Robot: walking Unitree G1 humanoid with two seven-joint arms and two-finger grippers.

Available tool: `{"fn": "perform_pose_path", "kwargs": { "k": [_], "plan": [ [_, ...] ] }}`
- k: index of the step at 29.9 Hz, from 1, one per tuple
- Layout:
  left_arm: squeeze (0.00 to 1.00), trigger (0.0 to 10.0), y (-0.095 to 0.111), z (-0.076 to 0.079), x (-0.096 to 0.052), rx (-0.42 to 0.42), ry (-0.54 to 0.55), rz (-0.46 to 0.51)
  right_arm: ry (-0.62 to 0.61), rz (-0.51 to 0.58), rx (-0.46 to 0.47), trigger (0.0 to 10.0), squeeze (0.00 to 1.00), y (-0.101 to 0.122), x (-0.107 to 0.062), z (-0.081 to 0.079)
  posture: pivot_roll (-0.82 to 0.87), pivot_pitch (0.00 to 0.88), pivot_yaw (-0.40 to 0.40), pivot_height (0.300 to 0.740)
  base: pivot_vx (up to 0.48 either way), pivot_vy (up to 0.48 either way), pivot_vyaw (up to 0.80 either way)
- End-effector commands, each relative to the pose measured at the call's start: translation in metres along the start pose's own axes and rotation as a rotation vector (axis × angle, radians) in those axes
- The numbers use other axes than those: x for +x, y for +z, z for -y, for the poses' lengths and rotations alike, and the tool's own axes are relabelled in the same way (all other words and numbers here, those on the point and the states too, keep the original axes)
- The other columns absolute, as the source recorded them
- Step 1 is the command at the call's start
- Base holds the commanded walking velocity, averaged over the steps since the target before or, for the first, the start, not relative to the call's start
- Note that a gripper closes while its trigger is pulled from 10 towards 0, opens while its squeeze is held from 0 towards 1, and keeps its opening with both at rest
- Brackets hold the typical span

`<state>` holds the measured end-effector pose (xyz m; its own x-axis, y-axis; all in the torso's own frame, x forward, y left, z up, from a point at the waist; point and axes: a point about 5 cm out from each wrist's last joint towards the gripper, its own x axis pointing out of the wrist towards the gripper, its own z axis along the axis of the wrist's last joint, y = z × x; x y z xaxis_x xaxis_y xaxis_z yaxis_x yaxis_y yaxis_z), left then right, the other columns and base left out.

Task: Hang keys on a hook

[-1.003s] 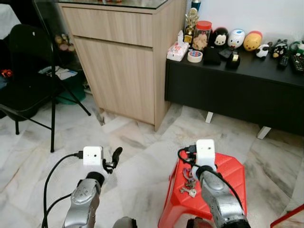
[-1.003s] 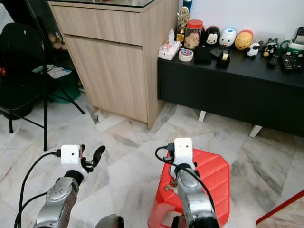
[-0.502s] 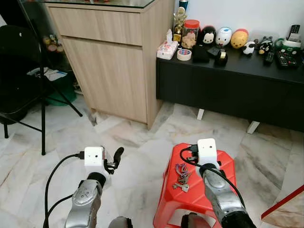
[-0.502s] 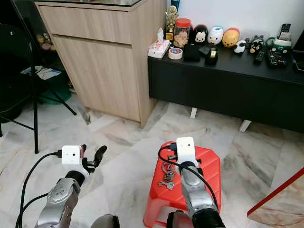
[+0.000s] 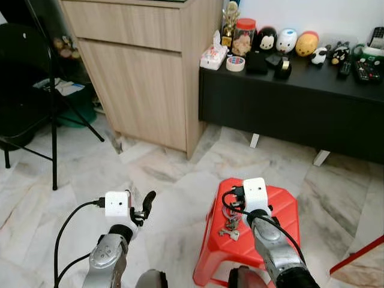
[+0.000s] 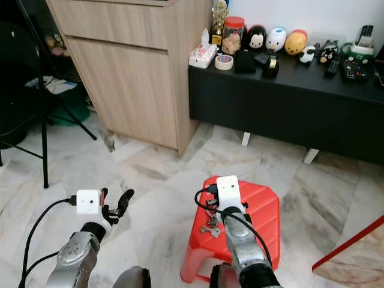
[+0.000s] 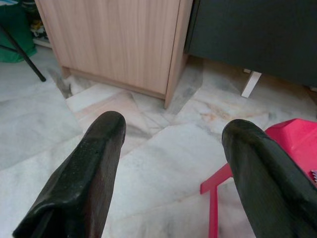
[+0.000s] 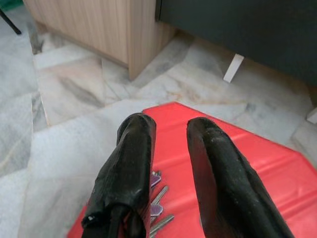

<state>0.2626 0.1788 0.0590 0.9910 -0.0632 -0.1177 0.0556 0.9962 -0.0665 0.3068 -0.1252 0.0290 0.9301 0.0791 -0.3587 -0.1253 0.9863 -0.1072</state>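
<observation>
Keys (image 5: 230,225) beneath right claw (image 8: 168,148)

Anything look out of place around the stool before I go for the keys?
Only the keys themselves: a loose bunch lying on the red stool, near its left edge, not on any hook. The right gripper hovers over them, open; the left gripper is open above the marble floor. Nothing spilled or damaged.

Red plastic stool (image 5: 282,210) on marble floor (image 5: 180,180), bunch of keys (image 5: 228,227) lying on its seat
</observation>
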Motion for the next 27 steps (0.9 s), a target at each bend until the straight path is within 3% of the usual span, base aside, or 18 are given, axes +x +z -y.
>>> {"fn": "perform_pose_path", "kwargs": {
  "k": [1,13,17,22,24,27],
  "plan": [
    [0.0,10.0,-0.001,0.0,-0.003,-0.004,0.006,-0.011,0.0,0.005,0.011,10.0,0.0,0.001,0.001,-0.002,0.12,0.152,-0.01,0.626,0.0,0.0,0.0],
    [0.0,10.0,0.0,-0.001,-0.007,-0.004,0.02,-0.015,0.043,-0.002,0.001,10.0,0.0,-0.001,0.0,-0.005,0.12,0.18,-0.022,0.607,0.0,0.0,0.0],
    [0.0,10.0,0.0,0.0,-0.01,-0.003,0.022,-0.018,0.036,-0.047,-0.011,10.0,0.0,-0.005,0.004,-0.002,0.13,0.19,-0.03,0.607,0.0,0.0,0.0],
    [0.0,10.0,0.001,0.001,-0.014,-0.006,0.024,-0.019,0.042,-0.088,0.04,10.0,0.0,-0.004,0.008,-0.005,0.14,0.203,-0.037,0.607,0.0,0.0,0.0],
    [0.0,10.0,0.001,0.001,-0.016,-0.007,0.028,-0.019,0.077,-0.137,0.072,10.0,0.0,-0.006,0.01,-0.01,0.14,0.213,-0.041,0.607,0.0,0.0,0.0],
    [0.0,10.0,0.002,0.001,-0.018,-0.006,0.028,-0.02,0.117,-0.159,0.046,10.0,0.0,-0.004,0.013,-0.017,0.14,0.221,-0.041,0.607,0.0,0.0,0.0]
  ]
}}
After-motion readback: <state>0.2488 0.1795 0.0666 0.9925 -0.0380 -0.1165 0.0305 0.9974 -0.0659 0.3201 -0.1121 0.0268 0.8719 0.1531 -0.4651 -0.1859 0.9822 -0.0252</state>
